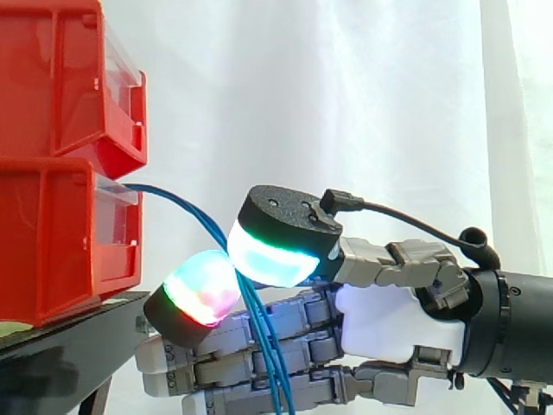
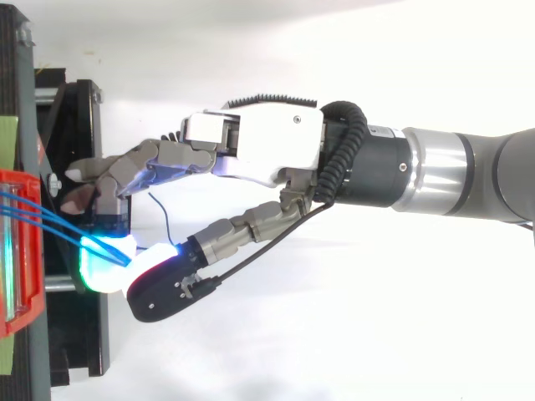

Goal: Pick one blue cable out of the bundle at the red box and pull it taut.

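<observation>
Two glowing fingertips point(image 1: 200, 290) are closed together: the thumb's wide pad, lit cyan and green, sits at about 1 o'clock of a smaller finger pad showing green and red. The blue cables point(image 1: 266, 359) pass right between them, so the hand point(image 1: 384, 324) is pinching the strands. From where I stand I cannot tell how many of them are actually caught.

The rest of the fingers lie fairly straight, stacked under the pinch and pointing toward 9 o'clock.

From the pinch, the cables climb toward 10 o'clock in a soft bow, not a straight line, and go into the clear front of the lower red bin point(image 1: 52, 242). Below the pads several strands hang loose toward 6 o'clock, running in front of the straight fingers.

A second red bin point(image 1: 60, 78) sits on top of the first, and both rest on the black stand point(image 1: 60, 346) at 8 o'clock of the hand.

From above, the arm point(image 2: 468, 175) reaches in from 3 o'clock. The pinch is just short of the bin's front edge, apart from it. The white curtain point(image 1: 346, 86) hangs behind it all.
</observation>
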Available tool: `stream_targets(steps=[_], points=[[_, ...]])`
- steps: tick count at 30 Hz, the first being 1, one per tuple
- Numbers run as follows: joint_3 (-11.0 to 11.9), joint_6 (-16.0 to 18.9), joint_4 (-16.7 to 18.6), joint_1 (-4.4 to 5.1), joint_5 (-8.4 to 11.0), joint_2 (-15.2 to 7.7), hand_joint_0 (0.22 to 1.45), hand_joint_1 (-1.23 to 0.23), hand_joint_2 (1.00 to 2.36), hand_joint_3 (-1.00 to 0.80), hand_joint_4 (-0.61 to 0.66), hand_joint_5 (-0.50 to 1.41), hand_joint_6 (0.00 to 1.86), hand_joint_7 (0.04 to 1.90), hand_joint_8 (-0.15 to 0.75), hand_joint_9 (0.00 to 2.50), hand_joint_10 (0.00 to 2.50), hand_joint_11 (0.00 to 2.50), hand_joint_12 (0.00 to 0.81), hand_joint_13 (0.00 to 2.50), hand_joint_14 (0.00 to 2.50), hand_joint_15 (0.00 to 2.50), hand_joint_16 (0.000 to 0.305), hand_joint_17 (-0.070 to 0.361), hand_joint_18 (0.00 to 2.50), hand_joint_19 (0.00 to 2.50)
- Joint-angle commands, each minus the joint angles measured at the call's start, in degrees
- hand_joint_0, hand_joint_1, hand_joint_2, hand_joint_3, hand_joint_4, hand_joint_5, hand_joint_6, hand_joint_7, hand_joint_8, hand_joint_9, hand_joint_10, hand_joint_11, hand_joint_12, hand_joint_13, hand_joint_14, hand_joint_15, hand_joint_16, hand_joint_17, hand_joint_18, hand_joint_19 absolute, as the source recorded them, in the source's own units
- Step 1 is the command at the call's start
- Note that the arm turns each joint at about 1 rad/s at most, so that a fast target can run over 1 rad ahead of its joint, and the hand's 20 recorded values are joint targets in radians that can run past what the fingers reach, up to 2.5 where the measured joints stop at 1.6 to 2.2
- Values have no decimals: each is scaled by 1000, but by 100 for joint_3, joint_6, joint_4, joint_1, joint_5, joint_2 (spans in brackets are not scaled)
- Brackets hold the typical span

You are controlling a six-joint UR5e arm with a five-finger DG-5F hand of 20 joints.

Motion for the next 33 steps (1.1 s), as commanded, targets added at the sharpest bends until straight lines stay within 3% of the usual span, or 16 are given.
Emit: stream_targets(steps=[1, 7, 15, 25, 33], points=[[2, 6, -24, 3, 1, 3, 647, -761, 1016, -264, 68, -218, 931, 871, 281, 425, 4, 184, 360, 213, 2, 91, 51, 114, 214, 30], [2, 6, -103, 3, 1, 3, 673, -771, 1014, -303, 66, -217, 927, 862, 277, 439, 4, 196, 360, 224, 3, 86, 50, 114, 234, 25], [2, 32, -525, -32, 1, 65, 679, -773, 1013, -321, 73, -216, 924, 869, 281, 455, 5, 207, 360, 228, 2, 87, 50, 114, 240, 25], [2, 15, -1632, -85, 1, 451, 679, -765, 1013, -330, 70, -218, 916, 894, 310, 709, 12, 686, 362, 267, 4, 115, 50, 112, 247, 28], [2, 15, -1958, -103, 18, 574, 683, -761, 1012, -346, 69, -219, 914, 894, 314, 783, 13, 858, 366, 311, 5, 138, 50, 113, 274, 44]])
